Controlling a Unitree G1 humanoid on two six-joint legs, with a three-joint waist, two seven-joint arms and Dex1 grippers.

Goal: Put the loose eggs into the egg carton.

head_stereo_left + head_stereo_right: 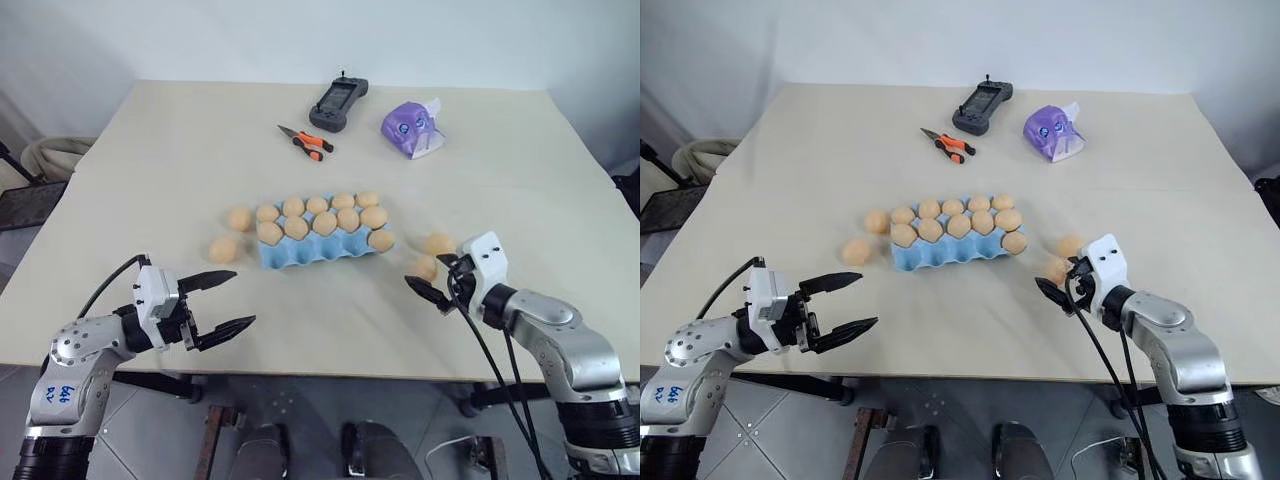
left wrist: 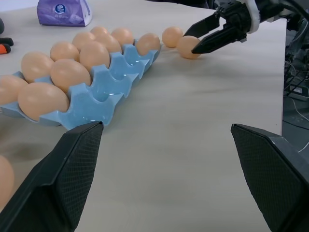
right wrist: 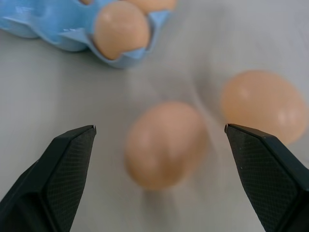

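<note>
Right gripper [image 1: 428, 287], jaws spread, faces a loose egg [image 1: 425, 267] just ahead.

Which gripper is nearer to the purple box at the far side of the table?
Right. The right gripper, open, is on the same side as the purple box, by two loose eggs. The left gripper, open, is at the opposite near corner, beyond the egg carton.

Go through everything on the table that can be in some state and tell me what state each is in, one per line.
Light blue moulded egg carton: back rows filled, near row of cups empty except for one egg at the right end.
Four loose tan-orange eggs: two left of carton, two right.
Orange-handled pliers: closed, lying flat.
Left tool: open, empty.
Right tool: open, beside nearest right egg.
</note>
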